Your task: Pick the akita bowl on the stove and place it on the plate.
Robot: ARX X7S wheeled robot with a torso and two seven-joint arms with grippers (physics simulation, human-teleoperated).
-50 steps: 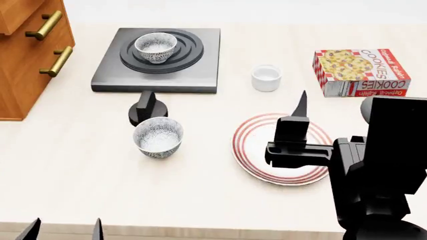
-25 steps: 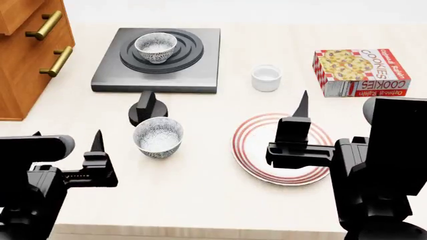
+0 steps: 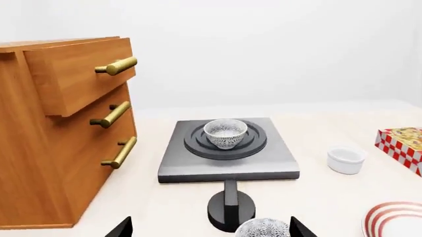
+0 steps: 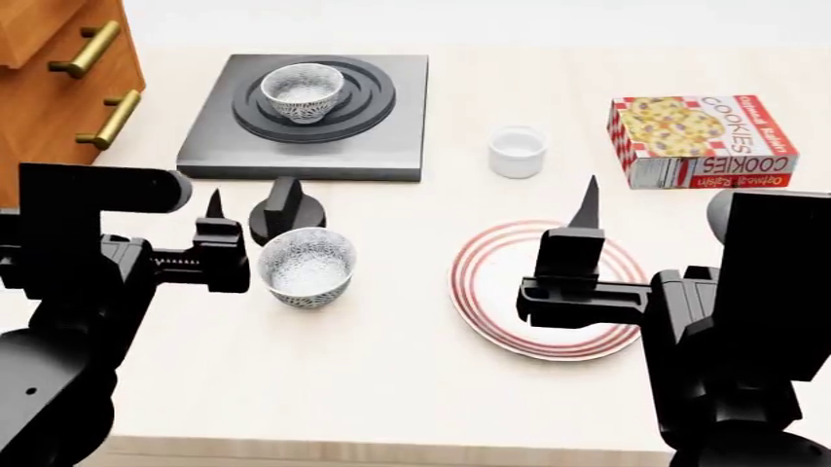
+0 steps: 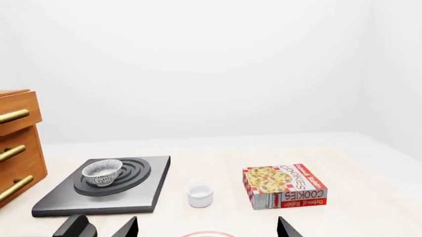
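A: Sitting on the stove [image 4: 307,117] burner rings, far left: the akita bowl [image 4: 303,92], upright, nothing touching it. Same in the left wrist view, akita bowl [image 3: 226,133] centred on the rings.

B: Grippers?

A: Left gripper [image 4: 214,222] hangs near left, just left of the second speckled bowl [image 4: 307,267], which stands on the table [image 4: 389,370] by the black knob [image 4: 286,209]. Only one fingertip shows in the head view. Left wrist view shows two tips set wide apart at the frame edge, holding nothing. Right gripper [image 4: 589,219] is above the plate [image 4: 484,282], near right. It's open, holding nothing.

B: Other stuff?

A: White cup [image 4: 517,153] between stove and cookie box [image 4: 702,141], far right. Wooden drawer unit [image 4: 65,88] at the far left edge.
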